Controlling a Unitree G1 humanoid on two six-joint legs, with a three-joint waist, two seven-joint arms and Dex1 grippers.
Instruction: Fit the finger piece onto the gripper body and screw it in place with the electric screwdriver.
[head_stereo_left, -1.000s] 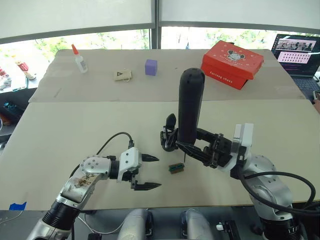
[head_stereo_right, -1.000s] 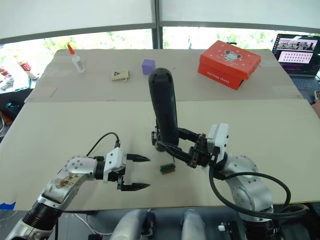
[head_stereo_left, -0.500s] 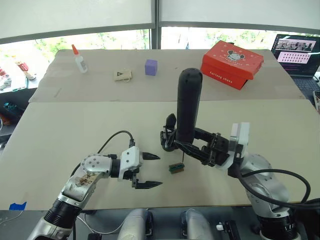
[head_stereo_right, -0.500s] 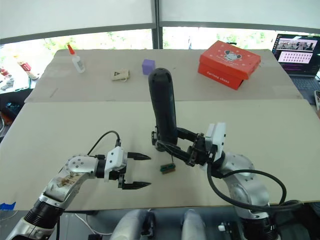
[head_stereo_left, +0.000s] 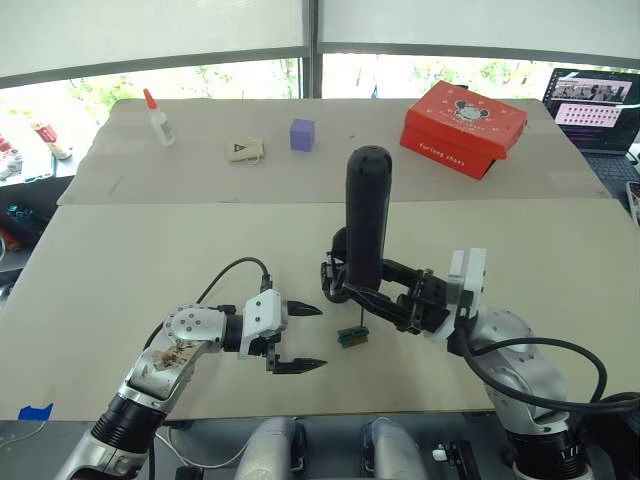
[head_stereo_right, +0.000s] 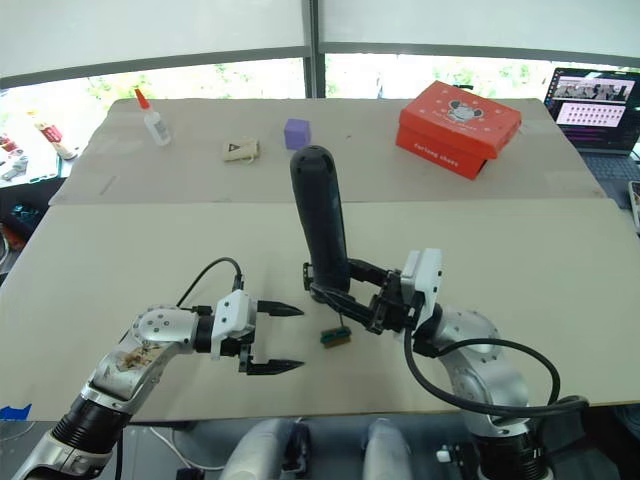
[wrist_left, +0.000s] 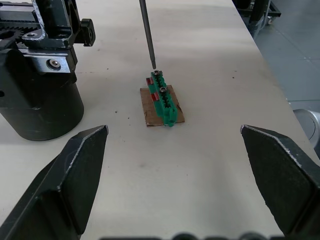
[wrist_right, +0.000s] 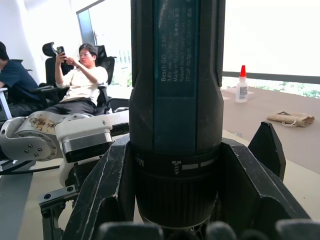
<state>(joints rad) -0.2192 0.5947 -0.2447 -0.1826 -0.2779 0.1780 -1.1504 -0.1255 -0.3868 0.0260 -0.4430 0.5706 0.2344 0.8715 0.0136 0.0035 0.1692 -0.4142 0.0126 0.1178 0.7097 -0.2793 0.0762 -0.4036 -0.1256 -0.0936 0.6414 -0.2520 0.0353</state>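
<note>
The right end effector (head_stereo_left: 375, 297) was clamped on the lower barrel of the electric screwdriver (head_stereo_left: 365, 215), holding it nearly upright with the rounded end uppermost. In the right wrist view both black fingers pressed against the barrel on either side. The thin metal bit (wrist_left: 147, 32) pointed down, with its tip at the screw at one end of the small green-and-brown block (wrist_left: 163, 102), which lay flat on the desk (head_stereo_left: 120, 260).

The gripper body (wrist_left: 37, 70) stood on the desk just beside the block, on its round dark base, partly hidden behind the screwdriver in the head views. Whether the finger piece was seated on it could not be told.

The left end effector (head_stereo_left: 300, 337) hovered low over the desk near the block, on its left, with its two pointed fingers (head_stereo_left: 303, 309) spread wide apart and holding nothing.

Along the far side of the desk lay a glue bottle (head_stereo_left: 157, 117), a small tan pouch (head_stereo_left: 245, 151), a purple cube (head_stereo_left: 302, 134) and a red box (head_stereo_left: 463, 127). A laptop (head_stereo_left: 596, 108) stood at the far right corner.
</note>
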